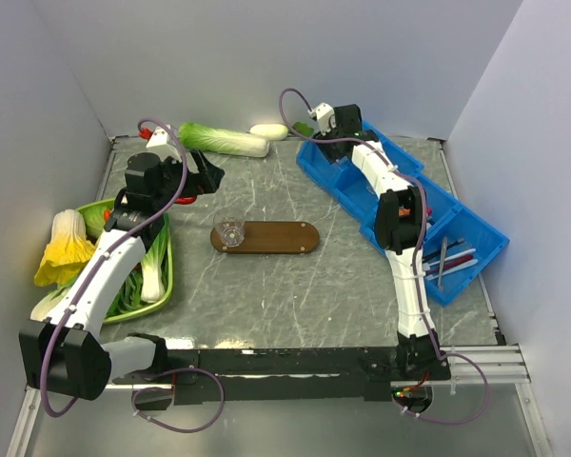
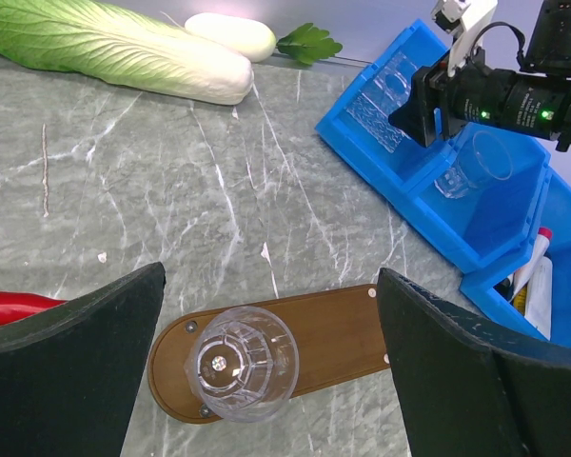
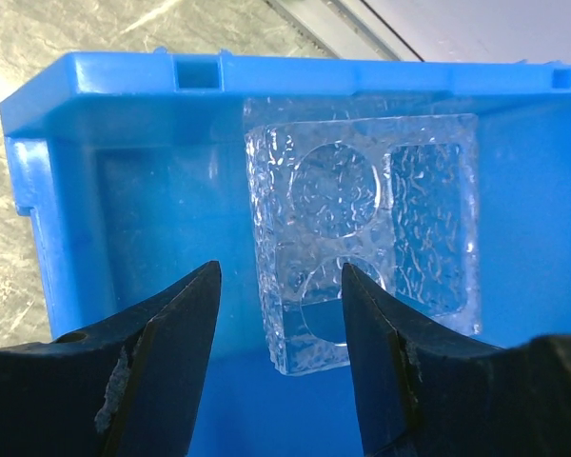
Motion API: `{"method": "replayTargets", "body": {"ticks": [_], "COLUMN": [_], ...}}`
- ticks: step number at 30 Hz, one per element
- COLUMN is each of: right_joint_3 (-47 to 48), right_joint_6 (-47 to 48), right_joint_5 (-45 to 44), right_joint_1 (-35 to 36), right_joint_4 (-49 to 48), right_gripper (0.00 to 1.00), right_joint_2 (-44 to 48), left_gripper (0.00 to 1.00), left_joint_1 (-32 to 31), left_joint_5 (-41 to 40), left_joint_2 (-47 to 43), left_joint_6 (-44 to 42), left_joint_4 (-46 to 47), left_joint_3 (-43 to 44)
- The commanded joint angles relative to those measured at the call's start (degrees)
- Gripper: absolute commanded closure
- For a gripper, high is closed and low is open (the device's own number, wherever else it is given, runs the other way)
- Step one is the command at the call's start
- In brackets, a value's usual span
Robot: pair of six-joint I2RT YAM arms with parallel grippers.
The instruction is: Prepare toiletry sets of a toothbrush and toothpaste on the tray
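One tray (image 1: 281, 238); two clear cups (image 2: 243, 364) (image 2: 476, 164)

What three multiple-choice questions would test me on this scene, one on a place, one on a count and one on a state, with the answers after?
1. The jaws of the right arm hang over:
A) the green curved-rim dish
B) the far compartment of the blue plastic bins
C) the pale cabbage

2. Clear plastic cups standing on the dark-brown wooden tray:
A) one
B) none
C) three

3. The jaws of the left arm are:
A) shut on a cup
B) shut on the tray's edge
C) wide open

Answers:
1 B: the right wrist view shows blue walls and a clear textured insert under the jaws.
2 A: a single cup stands at the tray's left end.
3 C: the left wrist view shows them far apart above the cup, touching nothing.
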State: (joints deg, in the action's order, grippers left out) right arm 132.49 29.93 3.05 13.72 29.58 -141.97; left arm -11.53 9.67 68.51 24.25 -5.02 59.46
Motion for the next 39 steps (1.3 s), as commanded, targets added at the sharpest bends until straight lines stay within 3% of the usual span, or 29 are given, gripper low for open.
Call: {"method": "replayTargets", "body": {"ticks": [1, 13, 20, 26, 39], "right_joint_3": [1.6, 1.0, 0.1, -0.7, -3.1], "right_joint_6": [0.7, 0.9, 1.9, 2.9, 3.6], "right_joint_5": [0.6, 0.4, 0.4, -0.5, -1.3], "right_joint_1": [-0.4, -1.0, -1.0, -0.9, -1.0], "right_joint_4": [-1.5, -2.0, -2.9, -4.2, -6.0], "right_gripper": [0.4, 0.41, 0.49, 0.67, 0.92], "right_joint_2": [-1.9, -3.1, -2.9, -2.3, -0.2], "left_gripper": [0.03, 0.03, 0.03, 0.03, 0.03], "left_joint_1": [0.3, 0.3, 0.4, 0.4, 0.6], "left_joint_5": [0.7, 0.7, 0.7, 0.3, 0.6], "left_joint_2": [0.2, 0.3, 0.8, 1.1, 2.0], "left_joint_6": [-0.3, -0.3, -0.3, -0.4, -0.2], "left_joint_4": [1.6, 1.6, 1.4, 1.1, 1.1], "left_joint_3": [1.7, 1.7, 1.9, 2.0, 2.2]}}
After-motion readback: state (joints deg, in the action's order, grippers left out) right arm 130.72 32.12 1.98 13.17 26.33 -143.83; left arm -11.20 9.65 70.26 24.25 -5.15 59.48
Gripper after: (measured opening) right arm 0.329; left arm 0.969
